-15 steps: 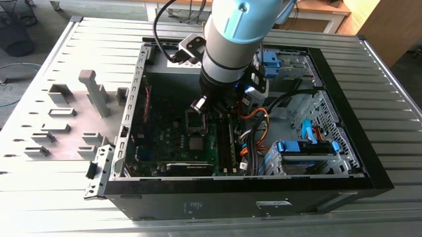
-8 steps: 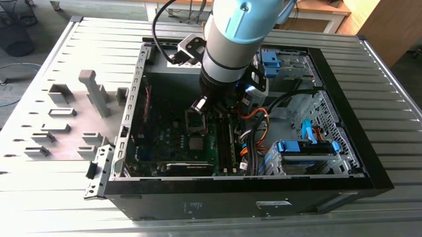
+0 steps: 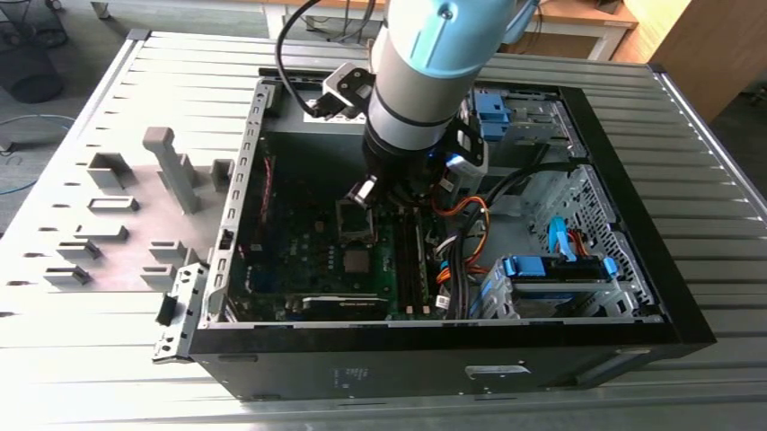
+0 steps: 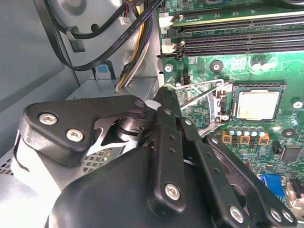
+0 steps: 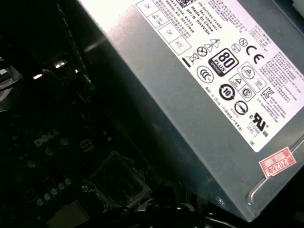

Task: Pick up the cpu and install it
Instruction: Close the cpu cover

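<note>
Inside the computer case, claw pinched shut by wire lever; cpu lying in socket; printed white label, red sticker on power supply.

On the surface: computer case, open side up. Beside it, on the exterior view's left: holder blocks. Inside the case: motherboard toward the exterior view's left, drive cage toward its right, arm reaching down between. Seated in the socket on the motherboard, in the second wrist view: cpu. Alongside the board, in the first wrist view: power supply.
</note>
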Robot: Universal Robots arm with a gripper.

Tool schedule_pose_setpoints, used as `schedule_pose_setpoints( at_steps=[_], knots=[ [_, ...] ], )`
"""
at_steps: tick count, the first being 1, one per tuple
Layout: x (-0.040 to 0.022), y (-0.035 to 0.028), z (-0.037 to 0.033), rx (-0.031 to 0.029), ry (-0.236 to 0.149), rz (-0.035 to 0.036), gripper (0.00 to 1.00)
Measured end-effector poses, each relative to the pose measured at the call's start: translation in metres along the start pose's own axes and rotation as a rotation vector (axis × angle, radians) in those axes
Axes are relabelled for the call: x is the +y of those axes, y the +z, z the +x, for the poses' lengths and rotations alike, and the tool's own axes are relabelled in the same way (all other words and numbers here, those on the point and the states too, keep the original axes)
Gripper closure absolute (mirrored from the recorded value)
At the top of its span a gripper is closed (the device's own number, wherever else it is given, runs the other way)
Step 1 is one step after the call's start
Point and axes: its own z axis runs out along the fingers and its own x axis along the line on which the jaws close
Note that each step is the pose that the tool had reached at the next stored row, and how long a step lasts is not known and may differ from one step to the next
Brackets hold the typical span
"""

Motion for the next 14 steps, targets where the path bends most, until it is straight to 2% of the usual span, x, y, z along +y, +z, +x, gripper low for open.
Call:
schedule_pose_setpoints(
  at_steps=[4, 14],
  knots=[
    [-0.0004, -0.0001, -0.0002, 0.0061, -0.009, 0.0014, 0.89],
    [-0.0013, -0.0008, -0.0006, 0.0187, -0.040, -0.0012, 0.89]
  ],
)
